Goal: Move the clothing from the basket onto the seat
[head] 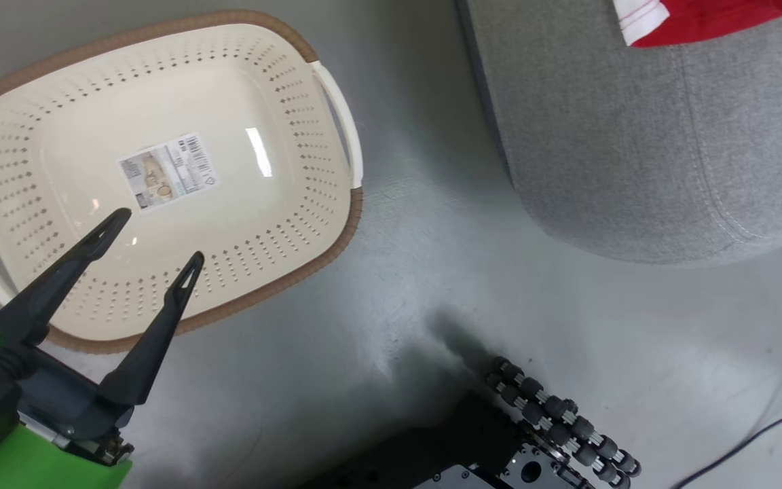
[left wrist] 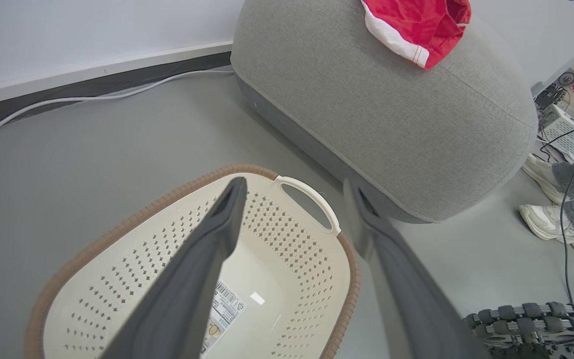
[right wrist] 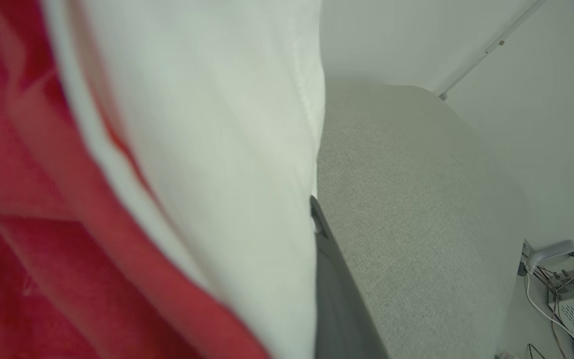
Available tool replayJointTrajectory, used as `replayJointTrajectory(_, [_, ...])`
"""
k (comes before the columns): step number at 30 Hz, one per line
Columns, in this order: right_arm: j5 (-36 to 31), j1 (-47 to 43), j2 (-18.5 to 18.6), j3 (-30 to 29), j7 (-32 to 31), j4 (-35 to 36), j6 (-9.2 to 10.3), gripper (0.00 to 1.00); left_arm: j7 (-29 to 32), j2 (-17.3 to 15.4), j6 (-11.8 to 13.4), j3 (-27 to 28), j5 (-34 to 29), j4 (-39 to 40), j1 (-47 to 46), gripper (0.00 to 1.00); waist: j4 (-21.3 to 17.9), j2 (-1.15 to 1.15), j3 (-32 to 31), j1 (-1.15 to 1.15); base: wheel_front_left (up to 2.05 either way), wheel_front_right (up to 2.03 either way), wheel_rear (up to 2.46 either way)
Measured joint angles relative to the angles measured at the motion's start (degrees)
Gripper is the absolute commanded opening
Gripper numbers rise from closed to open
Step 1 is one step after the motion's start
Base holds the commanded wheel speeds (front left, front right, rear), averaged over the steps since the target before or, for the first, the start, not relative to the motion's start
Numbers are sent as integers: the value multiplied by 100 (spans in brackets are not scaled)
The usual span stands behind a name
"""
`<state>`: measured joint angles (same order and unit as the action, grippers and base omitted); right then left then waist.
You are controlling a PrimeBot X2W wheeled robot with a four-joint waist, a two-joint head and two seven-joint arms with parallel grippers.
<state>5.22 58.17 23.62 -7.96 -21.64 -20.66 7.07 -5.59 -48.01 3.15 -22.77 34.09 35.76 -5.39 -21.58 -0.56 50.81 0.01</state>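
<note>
A: Head view: basket [head: 275, 224] upper left, emptied; left gripper [head: 160, 236] spread above it. Red clothing [head: 703, 17] on seat [head: 635, 136], top right.
B: Left wrist view: we see the same.
A: Right wrist view: clothing hides right gripper [right wrist: 299, 209]; grip unreadable. We judge it's the last drop, so release comes next.

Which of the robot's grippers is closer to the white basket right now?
Left. The left gripper hangs open just above the basket; the right gripper is away over the seat, against the clothing.
</note>
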Motion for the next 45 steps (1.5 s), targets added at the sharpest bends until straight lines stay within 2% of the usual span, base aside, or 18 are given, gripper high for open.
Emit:
replayJointTrajectory(1, [27, -33, -40, -11, -21, -27, 0, 19, 4, -32, 11, 27, 0, 5, 42, 100, -47, 0, 12, 0, 0, 0, 0])
replayJointTrajectory(4, [45, -113, -82, -19, -8, -47, 1, 88, 7, -79, 16, 62, 3, 9, 98, 100, -169, 0, 40, 0, 0, 0, 0])
replayJointTrajectory(5, [44, -116, -86, -24, 7, -47, 1, 100, 7, -81, 16, 64, 10, 14, 100, 100, -201, 0, 44, 0, 0, 0, 0])
replayJointTrajectory(10, [64, -119, -226, 24, 138, -65, -1, 100, -3, -91, 16, 81, 35, 21, 103, 100, -289, 0, -36, -1, 0, 0, 0])
replayJointTrajectory(15, [89, -399, -377, 328, 315, 116, -246, 100, -207, 32, 13, 99, 123, -100, 103, 100, -329, 0, -292, -1, 0, 0, 0])
replayJointTrajectory(20, [119, -1007, -632, 735, 377, 391, -588, 100, -364, 225, 7, 121, 260, -275, 103, 100, -343, 0, -611, -1, 0, 0, 0])
replayJointTrajectory(23, [111, -1443, -728, 902, 434, 645, -657, 100, -517, 301, 7, 213, 439, -408, 103, 100, -356, 0, -827, -1, 0, 0, 0])
replayJointTrajectory(28, [102, -1890, -912, 1058, 712, 1207, -675, 100, -668, 482, 36, 430, 530, -660, 104, 100, -378, 0, -1209, -1, 0, 0, 0])
replayJointTrajectory(34, [94, -2479, -1261, 1246, 1225, 1664, -648, 100, -808, 901, 98, 575, 818, -1033, 169, 100, -342, 0, -1681, -1, 0, 0, 0])
replayJointTrajectory(40, [107, -2875, -1516, 1349, 1852, 1779, -589, 100, -861, 1282, 196, 845, 1013, -1517, 289, 100, -121, 0, -2120, -1, 0, 0, 0])
replayJointTrajectory(45, [242, -3305, -1903, 1449, 2317, 1673, -499, 100, -868, 1627, 290, 1283, 1180, -1972, 696, 100, 202, 0, -2445, -1, 0, 0, 0])
